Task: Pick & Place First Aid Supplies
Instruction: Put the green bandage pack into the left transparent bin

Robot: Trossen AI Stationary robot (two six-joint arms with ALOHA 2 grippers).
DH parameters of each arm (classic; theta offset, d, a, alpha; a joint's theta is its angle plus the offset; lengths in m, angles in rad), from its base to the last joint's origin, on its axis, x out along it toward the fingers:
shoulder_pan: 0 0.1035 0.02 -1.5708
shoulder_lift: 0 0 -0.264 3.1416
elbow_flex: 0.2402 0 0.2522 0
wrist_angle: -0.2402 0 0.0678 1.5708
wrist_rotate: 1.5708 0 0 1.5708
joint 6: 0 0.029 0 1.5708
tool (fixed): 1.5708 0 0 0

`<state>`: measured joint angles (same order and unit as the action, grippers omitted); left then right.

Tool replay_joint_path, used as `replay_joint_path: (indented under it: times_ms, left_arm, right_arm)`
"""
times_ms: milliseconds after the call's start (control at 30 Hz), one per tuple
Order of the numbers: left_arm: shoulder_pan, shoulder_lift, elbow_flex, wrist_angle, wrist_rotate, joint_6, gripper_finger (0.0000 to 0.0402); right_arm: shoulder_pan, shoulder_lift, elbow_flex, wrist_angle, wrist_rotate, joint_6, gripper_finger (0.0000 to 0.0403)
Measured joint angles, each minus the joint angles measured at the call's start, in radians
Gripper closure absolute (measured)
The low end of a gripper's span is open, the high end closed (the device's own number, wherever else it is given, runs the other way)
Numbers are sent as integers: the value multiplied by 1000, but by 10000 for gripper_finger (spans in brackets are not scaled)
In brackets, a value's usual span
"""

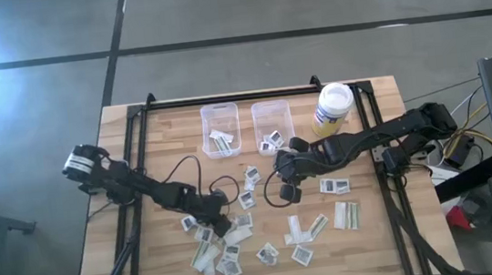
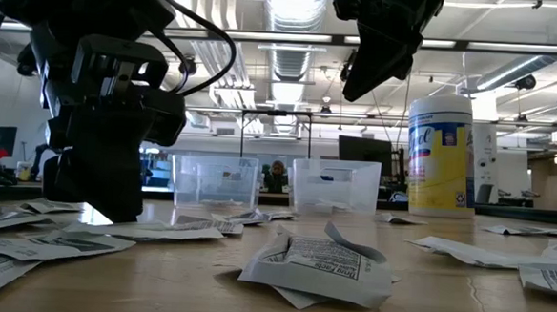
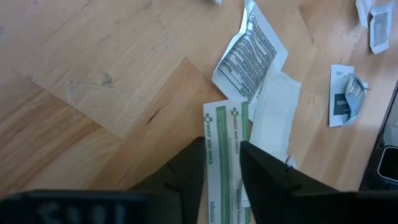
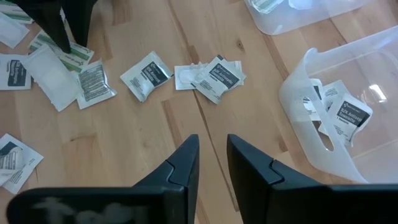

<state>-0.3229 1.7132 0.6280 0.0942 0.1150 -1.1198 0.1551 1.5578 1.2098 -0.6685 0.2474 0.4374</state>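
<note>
High view showed a wooden table (image 1: pixel 136 140) with two clear bins (image 1: pixel 220 129) side by side at the far edge and a white-lidded yellow jar (image 1: pixel 333 108) just to their right. Paper packets (image 1: pixel 267 253) lay scattered over the near half of the table, square white ones with dark print mixed with long pale strips; a few more sat inside each bin.

Left gripper (image 3: pixel 221 163) was low over the cluster of packets at the near left of centre. In the left wrist view its fingers (image 3: pixel 186 171) stood either side of a long green-and-white strip (image 3: pixel 224 134), close against its edges; whether they were actually pinching it could not be told. A square printed packet (image 3: pixel 250 50) lay just beyond the strip, overlapping a plain white one.

Right gripper (image 4: pixel 212 155) hung above the table just near of the right-hand bin (image 4: pixel 348 87), fingers (image 4: pixel 183 165) a small gap apart with only bare wood showing between them. Several square packets (image 4: pixel 214 76) lay on the wood ahead of it. Low view showed this gripper raised well clear of the tabletop, with a crumpled packet (image 2: pixel 316 265) in the foreground.
</note>
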Motion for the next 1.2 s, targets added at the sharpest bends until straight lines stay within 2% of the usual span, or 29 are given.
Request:
replay_joint_path:
  times_ms: [433, 633, 833, 1067, 1200]
  left_arm:
    - [0, 1, -1, 8, 27, 20, 395]
    - [0, -7, 0, 11, 69, 56, 399]
    - [0, -68, -2, -1, 85, 82, 400]
    - [1, -160, -11, -89, 94, 95, 401]
    - [5, -210, -13, -184, 65, 98, 401]
  right_arm:
    - [0, 0, 0, -1, 0, 0, 341]
    - [0, 0, 0, -2, 0, 0, 344]
    - [5, 0, 0, -7, 0, 0, 338]
    - [24, 0, 0, -9, 0, 0, 329]
    - [34, 0, 0, -11, 0, 0, 325]
